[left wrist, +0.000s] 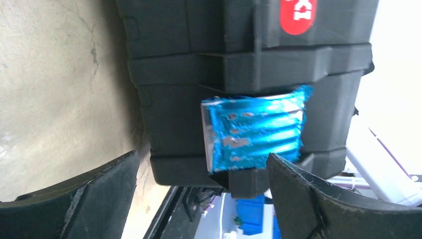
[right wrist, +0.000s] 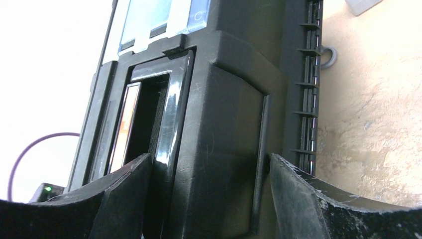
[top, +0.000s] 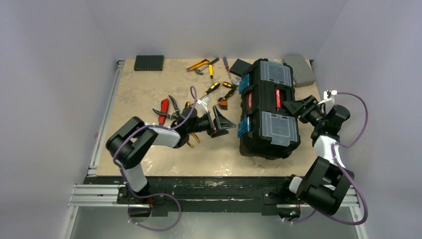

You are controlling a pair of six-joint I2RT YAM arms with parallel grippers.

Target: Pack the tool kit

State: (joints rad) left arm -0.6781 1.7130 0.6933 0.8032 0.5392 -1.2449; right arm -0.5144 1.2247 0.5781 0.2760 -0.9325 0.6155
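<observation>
The black toolbox (top: 268,107) lies at the table's right with its lid down; the clear compartments and red-labelled handle face up. My left gripper (top: 228,122) is open in front of the box's near blue latch (top: 243,127). In the left wrist view that latch (left wrist: 254,129) sits just ahead of the spread fingers of the left gripper (left wrist: 203,164), apart from them. My right gripper (top: 291,106) reaches in from the hinge side. In the right wrist view the right gripper (right wrist: 210,162) is shut on a raised black block of the lid (right wrist: 224,129), one finger in the handle recess. Red-handled pliers (top: 163,109) and yellow-black screwdrivers (top: 211,88) lie loose left of the box.
A flat black box (top: 149,62) sits at the back left edge. A grey case (top: 300,69) lies behind the toolbox, and a small black block (top: 240,66) beside it. A metal rail (top: 107,114) borders the table's left side.
</observation>
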